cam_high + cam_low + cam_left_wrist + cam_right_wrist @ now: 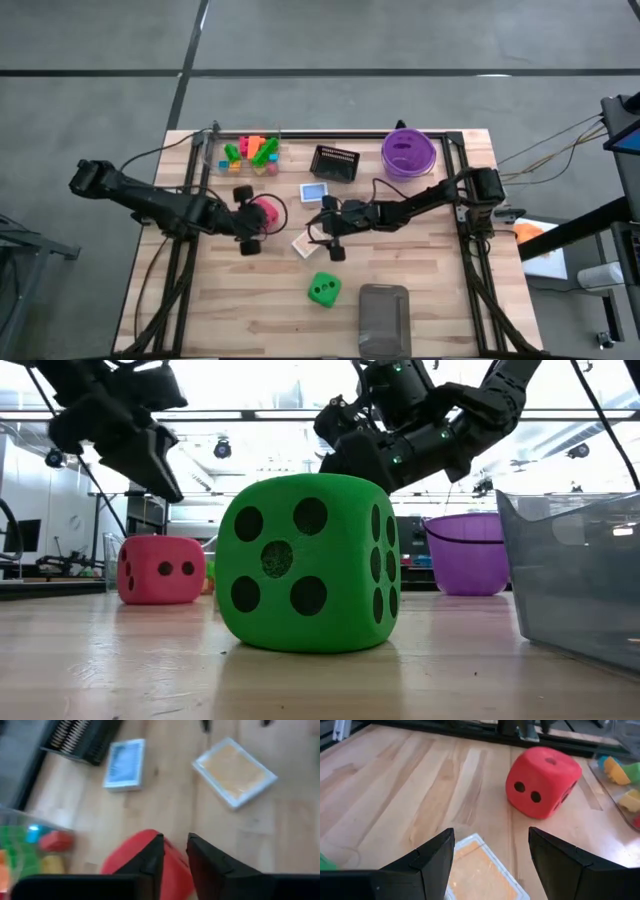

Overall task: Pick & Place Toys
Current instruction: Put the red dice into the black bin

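A red dotted die (542, 780) stands on the table's left middle (268, 212). My left gripper (175, 851) is slightly open and hovers just above it (170, 485), clear of its top. An orange picture card (475, 875) lies flat at the table's middle (305, 243). My right gripper (491, 845) is open above the card, with a finger on either side of one of its corners and well off the table (340, 460). A blue card (313, 191) lies flat farther back. A green die (323, 289) stands near the front.
A clear tray of bright bricks (250, 153) sits at the back left. Beside it are a black mesh basket (335, 162) and a purple bowl (408, 152). A grey see-through box (384, 318) stands at the front edge. Bare wood lies at the front left.
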Controlling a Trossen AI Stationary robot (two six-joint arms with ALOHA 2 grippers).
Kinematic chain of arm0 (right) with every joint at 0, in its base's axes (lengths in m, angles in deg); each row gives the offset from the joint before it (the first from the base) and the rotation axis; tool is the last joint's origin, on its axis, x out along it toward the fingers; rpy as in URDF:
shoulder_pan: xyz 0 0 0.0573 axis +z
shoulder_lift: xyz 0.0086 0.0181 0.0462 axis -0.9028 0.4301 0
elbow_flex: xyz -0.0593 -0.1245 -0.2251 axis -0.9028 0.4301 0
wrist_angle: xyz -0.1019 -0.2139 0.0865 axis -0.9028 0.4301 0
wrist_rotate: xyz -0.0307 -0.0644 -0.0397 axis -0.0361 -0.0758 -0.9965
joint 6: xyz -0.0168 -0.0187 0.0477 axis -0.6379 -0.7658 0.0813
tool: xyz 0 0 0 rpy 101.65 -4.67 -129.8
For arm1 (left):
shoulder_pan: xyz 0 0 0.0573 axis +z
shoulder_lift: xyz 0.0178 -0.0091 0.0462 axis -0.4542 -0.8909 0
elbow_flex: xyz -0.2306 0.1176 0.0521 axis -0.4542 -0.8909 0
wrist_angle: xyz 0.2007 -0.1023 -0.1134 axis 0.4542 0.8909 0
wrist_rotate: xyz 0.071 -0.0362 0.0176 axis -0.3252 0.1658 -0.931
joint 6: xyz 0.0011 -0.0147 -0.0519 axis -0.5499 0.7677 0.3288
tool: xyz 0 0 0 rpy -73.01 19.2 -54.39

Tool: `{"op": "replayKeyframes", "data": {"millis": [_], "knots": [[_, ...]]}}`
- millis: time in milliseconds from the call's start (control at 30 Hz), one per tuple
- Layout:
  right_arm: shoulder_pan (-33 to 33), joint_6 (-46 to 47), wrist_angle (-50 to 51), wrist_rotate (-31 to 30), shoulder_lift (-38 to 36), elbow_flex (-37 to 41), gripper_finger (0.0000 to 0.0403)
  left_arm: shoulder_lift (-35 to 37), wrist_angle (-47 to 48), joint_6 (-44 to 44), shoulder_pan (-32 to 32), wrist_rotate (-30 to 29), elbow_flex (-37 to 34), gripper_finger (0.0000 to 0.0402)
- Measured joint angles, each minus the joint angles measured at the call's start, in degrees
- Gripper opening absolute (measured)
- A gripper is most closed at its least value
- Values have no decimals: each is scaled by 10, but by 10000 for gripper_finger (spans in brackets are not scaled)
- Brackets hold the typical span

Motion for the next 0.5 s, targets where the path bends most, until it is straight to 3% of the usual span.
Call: {"op": "replayKeyframes", "data": {"millis": [167, 367, 500], "knots": [[2, 0, 15, 0, 0, 0, 252, -16, 18, -5, -2, 60, -10, 180], [7, 0, 19, 0, 0, 0, 252, -46, 32, -5, -3, 61, -17, 318], [7, -1, 20, 0, 0, 0, 252, -63, 36, -5, -4, 46, -17, 381]]}}
